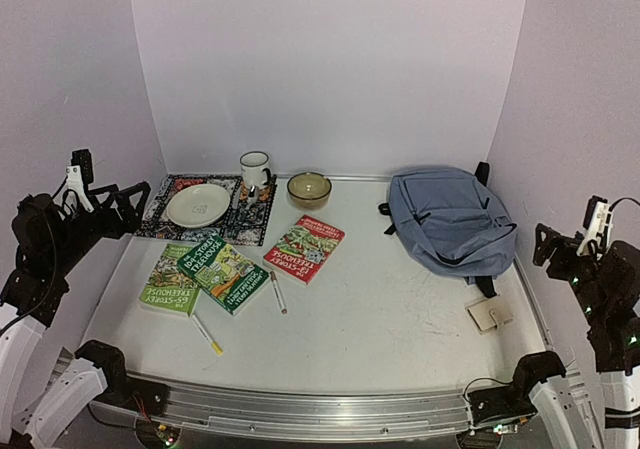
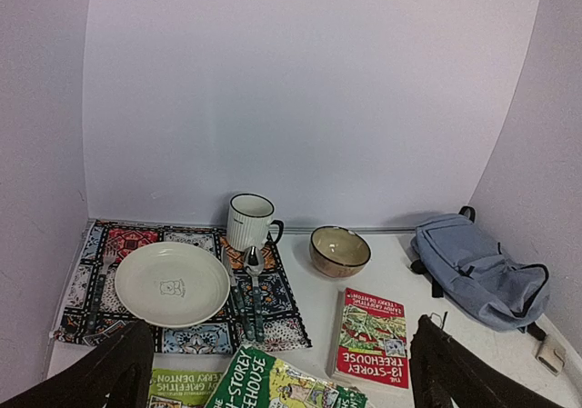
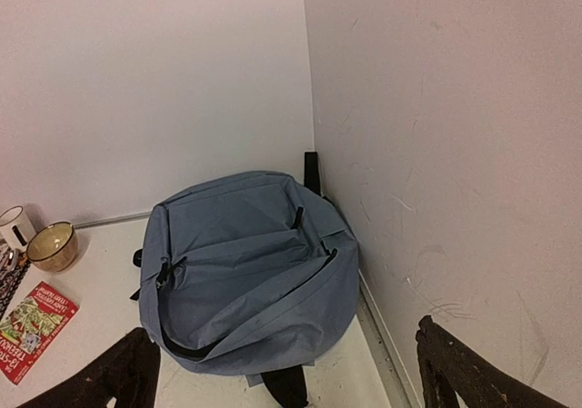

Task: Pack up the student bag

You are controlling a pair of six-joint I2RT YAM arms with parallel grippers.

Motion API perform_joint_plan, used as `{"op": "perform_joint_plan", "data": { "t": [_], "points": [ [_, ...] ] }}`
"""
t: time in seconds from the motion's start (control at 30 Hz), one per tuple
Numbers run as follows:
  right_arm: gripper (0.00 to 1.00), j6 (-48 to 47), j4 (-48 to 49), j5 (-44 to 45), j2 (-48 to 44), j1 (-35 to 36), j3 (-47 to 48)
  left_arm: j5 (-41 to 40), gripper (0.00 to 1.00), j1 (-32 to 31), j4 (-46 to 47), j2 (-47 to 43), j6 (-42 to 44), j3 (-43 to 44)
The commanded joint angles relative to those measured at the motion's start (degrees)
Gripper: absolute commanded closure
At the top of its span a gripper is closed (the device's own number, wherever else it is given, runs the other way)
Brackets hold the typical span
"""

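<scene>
The student bag (image 1: 450,224) is a grey-blue backpack lying flat at the back right of the table, against the right wall. In the right wrist view the bag (image 3: 245,263) shows a dark gap along its near zipper line. Three books lie left of centre: a red one (image 1: 304,248) and two green ones (image 1: 222,272) (image 1: 168,280). A pen (image 1: 277,291) and a yellow marker (image 1: 207,333) lie beside them. My left gripper (image 1: 130,207) hangs open, raised at the left edge. My right gripper (image 1: 546,247) hangs open at the right edge, holding nothing.
A patterned placemat (image 1: 160,214) at the back left carries a plate (image 1: 197,205), a mug (image 1: 254,169) and cutlery. A brown bowl (image 1: 309,189) stands beside it. A small tan card holder (image 1: 489,314) lies near the bag's strap. Walls close in on three sides.
</scene>
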Motion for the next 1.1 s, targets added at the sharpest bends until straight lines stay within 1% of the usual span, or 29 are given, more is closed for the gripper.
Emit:
{"op": "perform_joint_plan", "data": {
  "t": [0.0, 0.1, 0.2, 0.27, 0.37, 0.47, 0.63, 0.7, 0.93, 1.07],
  "points": [
    [0.02, 1.9, 0.4, -3.2, 3.5, -0.2, 3.6, 0.3, 0.0, 0.3, 2.4, -0.3, 0.0, 0.9],
    [0.02, 2.7, -0.1, -4.1, 6.0, -0.2, 5.4, -0.5, 0.01, 0.3, 2.4, -0.7, -0.5, 0.8],
    [0.02, 1.4, -1.1, -8.1, 10.2, -0.2, 7.7, -1.1, 0.01, 0.3, 2.3, -1.3, -0.6, 0.8],
    [0.02, 1.2, -2.0, -10.6, 15.5, -0.2, 9.2, -1.1, 0.01, 0.3, 2.2, -1.8, -0.7, 0.6],
    [0.02, 3.6, -2.7, -11.6, 22.9, -0.2, 10.6, -1.2, 0.01, 0.3, 2.2, -2.1, -0.7, 0.6],
    [0.02, 8.0, -2.7, -9.5, 32.3, -0.2, 11.0, -0.7, 0.0, 0.3, 2.1, -2.1, -0.7, 0.5],
    [0.02, 12.2, -0.9, 1.2, 44.4, -0.2, 10.9, 1.1, 0.01, 0.3, 2.2, -1.9, -0.3, 0.5],
    [0.02, 13.9, 1.4, 3.2, 48.9, -1.4, 10.8, 1.2, 0.01, 0.3, 2.2, -1.8, -0.3, 0.5],
    [0.02, 19.7, 9.1, 2.3, 65.1, -2.9, 16.5, 1.6, 0.01, 0.2, 2.3, -1.2, -0.3, 0.4],
    [0.02, 21.8, 12.9, 4.1, 73.9, -3.1, 19.5, 1.3, 0.01, 0.2, 2.3, -0.9, -0.3, 0.5]
  ]
}}
